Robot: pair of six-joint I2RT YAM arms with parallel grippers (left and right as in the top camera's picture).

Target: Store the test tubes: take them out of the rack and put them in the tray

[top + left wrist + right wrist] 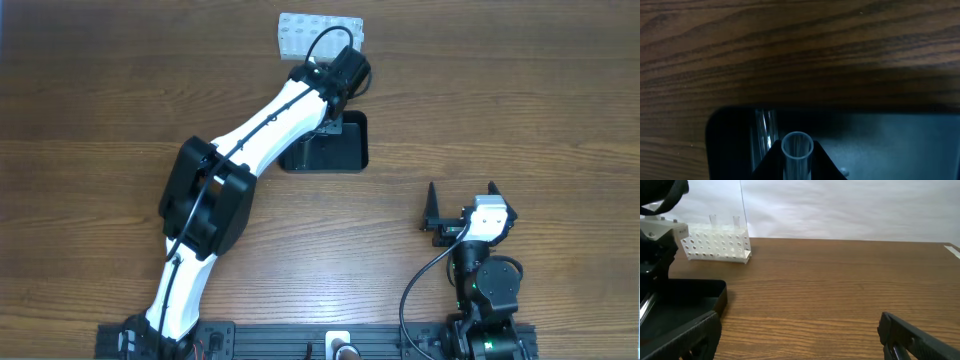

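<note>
Nearest to me, on the right, the right gripper (461, 197) sits low in front of its own base, over the bare wooden table (540, 100); its two fingers are spread wide and there is nothing between them; it is well apart from both the tray and the rack.

Farther in, about the middle of the table, lies the black tray (350, 152); the left arm stretches from the near left corner across to it; the left gripper (797, 167) hangs over the inside of the tray, clamped on a clear test tube (797, 146). That tube stands between the fingers with its open mouth up toward the wrist; its lower end is hidden behind the fingers, so I cannot tell whether it touches the tray's floor. Just beside it a second tube (765, 132) lies flat in the tray, close to one wall; the two look near each other, but I cannot tell if they touch.

Beyond the tray, toward the far edge of the table, stands the white rack (300, 35), a little apart from the tray's far rim; two more tubes (736, 221) stand upright in it, side by side with a gap between them.
</note>
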